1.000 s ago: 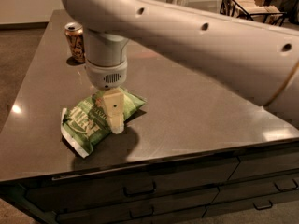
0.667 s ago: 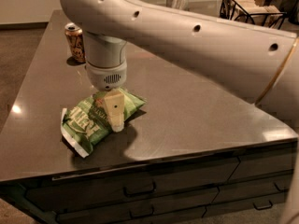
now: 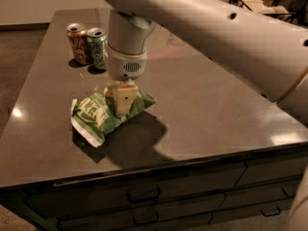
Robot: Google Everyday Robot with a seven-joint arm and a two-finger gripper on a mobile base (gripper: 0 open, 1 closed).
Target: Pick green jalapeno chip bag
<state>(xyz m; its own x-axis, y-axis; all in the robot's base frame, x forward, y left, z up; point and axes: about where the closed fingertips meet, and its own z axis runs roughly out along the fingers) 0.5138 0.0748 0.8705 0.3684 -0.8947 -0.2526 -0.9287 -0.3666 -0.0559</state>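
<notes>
The gripper [image 3: 121,102] points straight down from a thick white arm [image 3: 216,28] that comes in from the upper right and crosses over the back of the table [image 3: 207,109]. Its tip is down on the green jalapeno chip bag [image 3: 96,114], touching the bag's right half. Only the near side of the gripper shows, but it has hold of the bag.

The bag hangs just above the front-left part of the dark table, angled so that one whitish sealed end points toward the front-left and the other toward the back-right. It hangs nearer the front edge than the back, with a strip of bare table between it and that edge, and a similar strip out to the left edge.

Two cans stand upright behind the bag, toward the back-left — an orange can [image 3: 78,43] and a green can [image 3: 97,47], just beside each other and well apart from the bag. The arm's wrist hangs just to the right of the green can.

To the right of the bag the table runs bare all the way to its right edge. Below the front edge are drawers [image 3: 144,196] with dark handles.
</notes>
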